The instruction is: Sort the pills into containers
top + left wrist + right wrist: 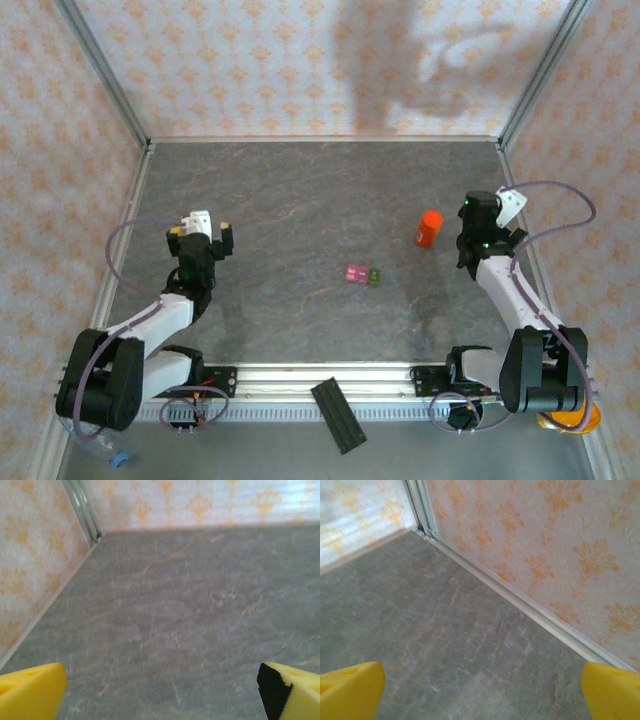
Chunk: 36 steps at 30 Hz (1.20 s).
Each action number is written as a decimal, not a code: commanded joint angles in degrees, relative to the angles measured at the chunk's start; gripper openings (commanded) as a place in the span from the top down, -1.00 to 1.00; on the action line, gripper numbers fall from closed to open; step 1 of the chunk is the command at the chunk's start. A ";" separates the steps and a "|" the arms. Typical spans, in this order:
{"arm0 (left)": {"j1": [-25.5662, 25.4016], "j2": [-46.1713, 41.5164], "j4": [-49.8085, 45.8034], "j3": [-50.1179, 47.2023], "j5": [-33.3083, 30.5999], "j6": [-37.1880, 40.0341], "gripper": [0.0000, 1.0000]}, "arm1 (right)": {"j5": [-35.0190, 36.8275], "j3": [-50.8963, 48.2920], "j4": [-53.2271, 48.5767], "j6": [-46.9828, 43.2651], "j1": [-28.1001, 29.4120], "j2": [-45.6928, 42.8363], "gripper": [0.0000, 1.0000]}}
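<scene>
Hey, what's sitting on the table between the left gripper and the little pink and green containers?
Nothing. In the top view the grey table is bare between the open left gripper and the containers.

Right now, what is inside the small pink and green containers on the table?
The joined containers sit on the table, pink box left, green box right. Their insides are too small to make out.

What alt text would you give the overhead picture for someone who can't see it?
A tiny joined pair of containers, pink and green, lies on a grey table, an orange bottle beyond it to the right. The left arm and right arm stand at either side, touching neither.
</scene>
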 commanded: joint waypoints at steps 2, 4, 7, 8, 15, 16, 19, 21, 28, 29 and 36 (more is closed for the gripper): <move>0.43 6.92 15.69 -1.74 0.05 0.48 -1.00 | 0.97 -8.10 16.45 -3.88 -0.19 2.23 -0.99; 0.41 11.16 19.37 -1.25 1.02 0.13 -1.00 | -1.15 -11.30 22.83 -4.35 -0.18 3.94 -0.99; 0.43 18.05 24.05 -0.04 2.04 0.74 -1.00 | -6.14 -15.54 33.49 -4.72 -0.19 7.17 -0.99; 0.49 20.59 26.38 0.05 2.77 1.33 -1.00 | -8.28 -16.59 36.28 -5.31 -0.15 8.78 -0.99; 2.98 20.72 19.17 3.61 9.15 0.47 -1.00 | -20.83 -19.44 55.56 -12.88 1.56 20.78 -0.99; 3.17 20.64 18.52 3.90 10.97 0.91 -1.00 | -22.74 -19.16 54.35 -13.55 1.59 20.16 -0.99; 5.21 20.73 16.55 4.92 14.89 -0.55 -1.00 | -23.82 -15.71 47.74 -13.67 1.57 20.66 -1.00; 7.62 20.78 14.69 5.91 17.43 -2.53 -1.00 | -24.33 -14.17 43.11 -13.62 1.23 19.82 -1.00; 6.76 20.91 15.30 5.67 15.40 -2.04 -1.00 | -22.48 -15.17 45.14 -13.91 1.92 19.64 -0.99; 6.77 20.88 15.42 5.64 15.45 -2.07 -1.00 | -22.63 -15.10 44.91 -14.14 1.96 19.60 -0.99; 6.82 20.86 15.39 5.64 15.41 -1.99 -1.00 | -22.99 -14.11 44.00 -14.17 2.11 20.40 -0.99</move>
